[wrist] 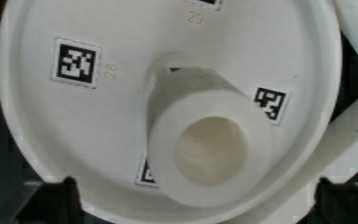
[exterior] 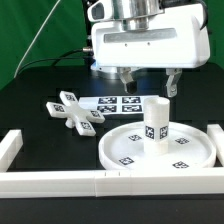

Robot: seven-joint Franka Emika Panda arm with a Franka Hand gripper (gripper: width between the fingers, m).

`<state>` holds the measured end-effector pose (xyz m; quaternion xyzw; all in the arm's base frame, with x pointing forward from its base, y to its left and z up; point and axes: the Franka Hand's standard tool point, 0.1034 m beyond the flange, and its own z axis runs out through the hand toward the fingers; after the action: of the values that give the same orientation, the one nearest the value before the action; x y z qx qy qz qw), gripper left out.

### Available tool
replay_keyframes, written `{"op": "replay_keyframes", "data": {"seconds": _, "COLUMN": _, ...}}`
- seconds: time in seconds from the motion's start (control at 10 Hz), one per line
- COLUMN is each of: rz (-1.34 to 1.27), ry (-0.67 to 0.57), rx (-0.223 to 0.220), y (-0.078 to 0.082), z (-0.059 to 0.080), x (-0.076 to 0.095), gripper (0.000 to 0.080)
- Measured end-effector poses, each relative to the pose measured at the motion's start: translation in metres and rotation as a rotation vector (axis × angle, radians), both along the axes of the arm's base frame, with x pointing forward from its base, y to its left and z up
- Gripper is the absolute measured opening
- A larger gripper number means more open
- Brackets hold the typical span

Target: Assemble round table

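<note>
Rail (exterior: 60, 181) nearest, along near edge. Just behind it: disc (exterior: 125, 150), leg (exterior: 156, 118) upright on its hub. Base (exterior: 75, 111) on table, left of disc, apart. Marker board (exterior: 118, 103) farther back. Gripper (exterior: 149, 87) above leg, spread wide, gripping nothing.

exterior light: bright and even, apparently from overhead; the white arm housing (exterior: 140, 45) is nearly blown out.
dark ground: the black worktop (exterior: 30, 110) swallows shadows and shows no glare.
white parts: the disc (exterior: 120, 143) has faint grey shading inside its rim; its tags are soft but readable.
shade: the tool (exterior: 148, 86) hangs darkened under the housing.
wrist light: dimmer and greyer; the disc (wrist: 158, 40) bows toward the frame edges.
focus: the leg (wrist: 211, 150) is very near, soft, with one side shaded.
edges: the fingers (wrist: 60, 203) are dark blurs.
</note>
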<state>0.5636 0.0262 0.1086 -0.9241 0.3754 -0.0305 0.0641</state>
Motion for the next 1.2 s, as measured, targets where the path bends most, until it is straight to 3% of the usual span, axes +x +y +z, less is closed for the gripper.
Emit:
{"op": "replay_keyframes", "data": {"seconds": 0.1, "rz": 0.002, "ry": 0.000, "rx": 0.000, "y": 0.000, "z": 0.000, "x": 0.000, "gripper": 0.0649}}
{"op": "replay_keyframes", "data": {"seconds": 0.4, "rz": 0.175, "ry": 0.020, "rx": 0.002, "y": -0.010, "z": 0.021, "x": -0.017, "gripper": 0.0649}}
{"op": "replay_keyframes", "data": {"seconds": 0.6, "rz": 0.352, "ry": -0.037, "rx": -0.039, "y": -0.015, "z": 0.010, "x": -0.022, "gripper": 0.0649}}
{"op": "replay_keyframes", "data": {"seconds": 0.7, "rz": 0.300, "ry": -0.054, "rx": -0.012, "y": -0.013, "z": 0.006, "x": -0.023, "gripper": 0.0649}}
{"op": "replay_keyframes", "data": {"seconds": 1.0, "rz": 0.529, "ry": -0.070, "rx": -0.042, "y": -0.016, "z": 0.005, "x": -0.025, "gripper": 0.0649}}
{"op": "replay_keyframes", "data": {"seconds": 1.2, "rz": 0.616, "ry": -0.060, "rx": -0.054, "y": -0.045, "z": 0.003, "x": -0.037, "gripper": 0.0649}}
